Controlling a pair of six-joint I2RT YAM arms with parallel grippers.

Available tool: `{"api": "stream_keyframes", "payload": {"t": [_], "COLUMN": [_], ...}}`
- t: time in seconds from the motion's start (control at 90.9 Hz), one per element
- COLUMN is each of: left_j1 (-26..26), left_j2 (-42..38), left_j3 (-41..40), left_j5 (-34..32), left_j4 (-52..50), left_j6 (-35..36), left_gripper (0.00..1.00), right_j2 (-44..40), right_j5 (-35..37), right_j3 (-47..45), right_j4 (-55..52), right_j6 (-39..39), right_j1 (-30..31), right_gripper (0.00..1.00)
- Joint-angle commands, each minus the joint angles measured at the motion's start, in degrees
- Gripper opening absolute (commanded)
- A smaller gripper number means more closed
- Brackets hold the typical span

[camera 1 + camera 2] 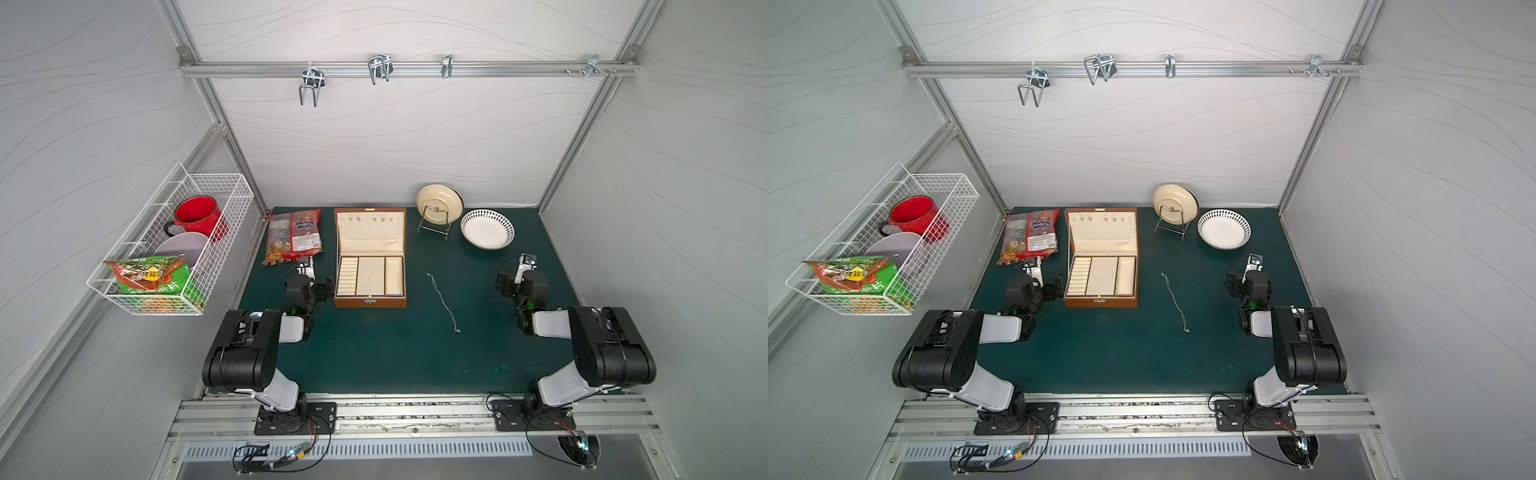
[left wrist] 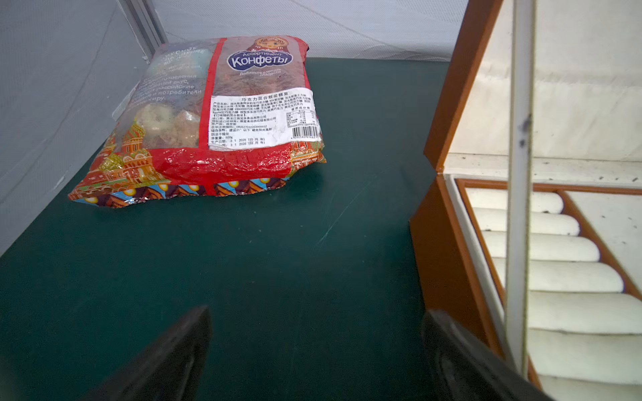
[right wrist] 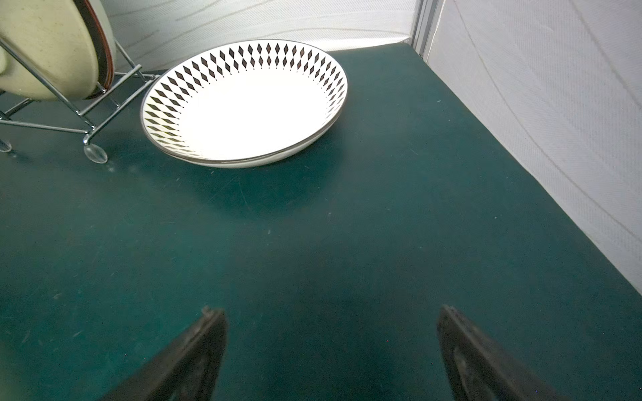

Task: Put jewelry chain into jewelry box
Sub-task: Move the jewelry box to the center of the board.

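Green matting covers the worktop (image 1: pixel 395 361), which is enclosed by pale panelled walls. One jewelry chain (image 1: pixel 443 301) is laid out flat on the bare mat, its long axis running from far-left to near-right, with the small ring clasp at the near end. One jewelry box (image 1: pixel 370 259) is stood open just left of it, lid raised, the three-section tray exposed; chain and box are apart, not touching.

The chain lies between the two arms, left of the right end effector (image 3: pixel 330 350) and nearer to it than to the left end effector (image 2: pixel 314 350), from which it is screened by the box. A reach leftward by the right arm is therefore judged the likelier next move.

Both end effectors are spread wide and nothing is held; only mat is seen between their fingers in the wrist views.

Also counted: one candy bag (image 1: pixel 294 236) far-left of the box, one patterned bowl (image 1: pixel 487 229), one cream plate (image 1: pixel 439 203) on a wire stand, one wall basket (image 1: pixel 174 245).
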Motion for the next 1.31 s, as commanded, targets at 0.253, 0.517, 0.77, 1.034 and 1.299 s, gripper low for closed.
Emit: {"api": "stream_keyframes", "payload": {"t": [0.253, 0.517, 0.77, 1.034, 1.299], "left_j1": [0.3, 0.4, 1.2, 1.2, 1.1], "left_j2": [-0.2, -0.2, -3.1, -13.9, -19.3], "left_j3": [1.8, 1.9, 3.8, 21.8, 34.1], "left_j5": [0.6, 0.8, -2.1, -20.8, -13.2], "left_j4": [1.7, 1.8, -4.3, -41.8, -65.9], "left_j6": [-0.4, -0.3, -2.5, -15.9, -29.4], "left_gripper": [1.0, 1.0, 1.0, 1.0, 1.0], "right_j2": [0.2, 0.2, -1.6, -19.4, -25.0], "right_j5": [-0.5, -0.5, 1.4, 9.6, 7.4], "right_j3": [0.9, 0.9, 0.8, 12.5, 27.8], "right_j4": [0.9, 0.9, -0.2, -31.1, -55.9], "right_j6": [-0.1, -0.1, -0.4, 9.8, 28.2], "right_j1": [-0.2, -0.2, 0.3, 0.7, -0.1], "right_gripper": [0.99, 0.99, 0.99, 0.99, 0.99]}}
